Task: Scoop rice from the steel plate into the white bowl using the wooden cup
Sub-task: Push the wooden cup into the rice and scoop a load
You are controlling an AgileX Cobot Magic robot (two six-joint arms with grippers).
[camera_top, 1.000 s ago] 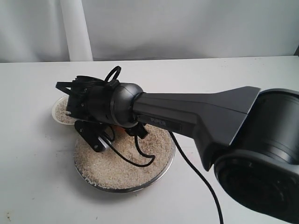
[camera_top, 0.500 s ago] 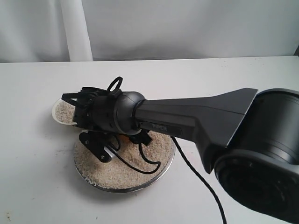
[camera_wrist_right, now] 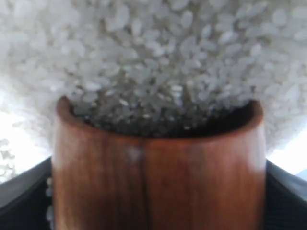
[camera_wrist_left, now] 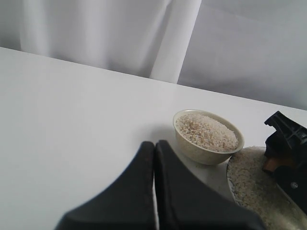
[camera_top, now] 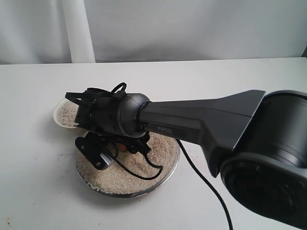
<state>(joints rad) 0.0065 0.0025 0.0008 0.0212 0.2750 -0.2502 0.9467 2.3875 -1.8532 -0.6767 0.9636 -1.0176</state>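
Scoop step: right gripper (camera_top: 117, 149) clamped on wooden cup (camera_wrist_right: 158, 182), mouth buried in rice (camera_wrist_right: 158, 57) on steel plate (camera_top: 167, 180). Left gripper (camera_wrist_left: 154, 191) jaws together. Next, likely: you lift level, carry to white bowl (camera_wrist_left: 201, 153) beside plate, tip.

Here's the table (camera_top: 240, 76), a plain white matte top running wide from the near edge back to the pale backdrop. Two dishes sit on it, both over on the left half. The steel plate (camera_top: 158, 183) rests flat toward the front, its shiny rim catching the light. Just beside it, on the far-left side, stands the white bowl (camera_wrist_left: 194, 151), upright. Whether their edges touch, hard to call. A black cable (camera_top: 206, 182) trails from the plate's right side across the white surface toward the front edge.
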